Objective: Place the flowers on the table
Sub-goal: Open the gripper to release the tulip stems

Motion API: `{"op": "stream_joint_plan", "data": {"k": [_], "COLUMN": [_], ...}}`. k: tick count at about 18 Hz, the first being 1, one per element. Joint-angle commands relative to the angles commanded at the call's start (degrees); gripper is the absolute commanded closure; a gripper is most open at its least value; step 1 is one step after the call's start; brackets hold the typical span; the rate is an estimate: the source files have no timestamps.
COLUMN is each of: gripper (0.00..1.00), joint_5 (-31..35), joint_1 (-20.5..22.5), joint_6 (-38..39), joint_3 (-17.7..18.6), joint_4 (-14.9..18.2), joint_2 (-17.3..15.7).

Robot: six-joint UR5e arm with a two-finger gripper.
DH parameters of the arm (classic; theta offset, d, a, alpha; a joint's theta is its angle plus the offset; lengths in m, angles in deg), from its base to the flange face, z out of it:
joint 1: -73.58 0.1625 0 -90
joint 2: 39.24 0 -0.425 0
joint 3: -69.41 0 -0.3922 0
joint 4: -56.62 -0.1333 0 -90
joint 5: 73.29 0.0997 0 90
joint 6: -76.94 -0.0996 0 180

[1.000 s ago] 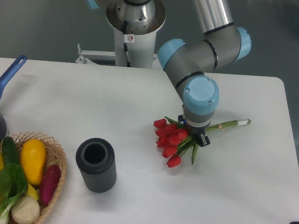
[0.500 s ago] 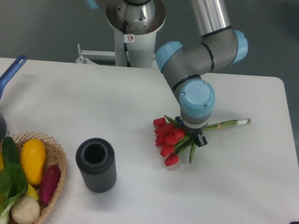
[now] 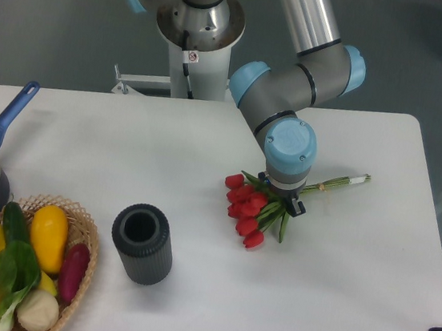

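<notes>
Since the flowers (image 3: pixel 250 208) look low over the tabletop (image 3: pixel 206 156), let them down softly and flat; you cannot tell how the fingers (image 3: pixel 283 203) sit.

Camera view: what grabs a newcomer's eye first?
The red tulips, lying right of centre on the white table, with the arm's blue-capped wrist right above their stems; the gripper is mostly hidden beneath it. Next, the dark ribbed cylinder standing front of centre, and the basket of colourful produce at the front-left corner.
</notes>
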Motion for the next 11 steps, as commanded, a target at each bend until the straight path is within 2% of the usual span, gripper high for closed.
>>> {"op": "stream_joint_plan", "data": {"k": [4,5,6,9,11], "gripper": [0.42,0.38,0.26,0.00,0.00], "joint_5": [0.0,0.0,0.0,-0.3,-0.4], "joint_1": [0.1,0.1,0.2,0.4,0.4], "joint_6": [0.0,0.0,-0.1,0.3,0.6], "joint_3": [-0.3,-0.3,-0.4,-1.3,-1.8], "joint_4": [0.0,0.0,-0.1,-0.2,0.0], "joint_2": [-0.2,-0.3,-0.4,-0.8,-2.2]}}
